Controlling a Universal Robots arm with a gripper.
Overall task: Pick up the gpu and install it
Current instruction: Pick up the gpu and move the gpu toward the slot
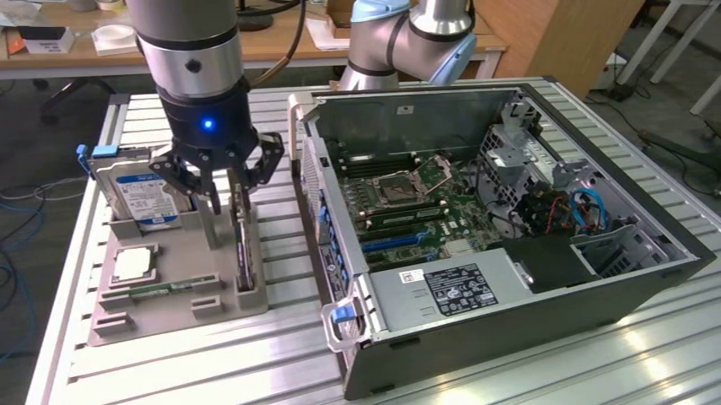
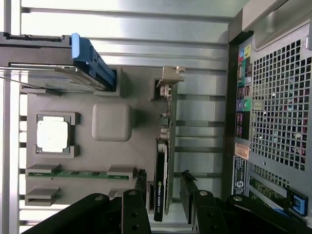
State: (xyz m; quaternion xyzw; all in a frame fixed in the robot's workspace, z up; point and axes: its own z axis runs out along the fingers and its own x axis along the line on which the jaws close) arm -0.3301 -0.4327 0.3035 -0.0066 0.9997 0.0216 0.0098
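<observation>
From my station I see the hand [image 1: 229,224] low over the grey parts tray [image 1: 169,314] on the slatted aluminium counter [image 1: 282,359]. Its fingers are spread apart and grip nothing. The gpu [image 1: 242,261] stands on edge in a slot along the side of the tray nearest the computer case [image 1: 417,118]. In the wrist view the card [image 2: 163,161] runs edge-on between the two fingers [image 2: 141,183]. A sliver of gap shows on each side, so the pads straddle its black cooler end without touching it. The silvery end bracket [image 2: 168,80] is at the far end of the card, away from the hand. On the same tray, a hard drive [image 1: 141,198] with a blue-white label stands upright in its holder. A square processor chip [image 1: 133,263] lies flat in a recess, with a memory stick [image 1: 152,291] beside it. The case lies on its side just beside the tray, with its cover off and the motherboard [image 1: 411,202] exposed.
</observation>
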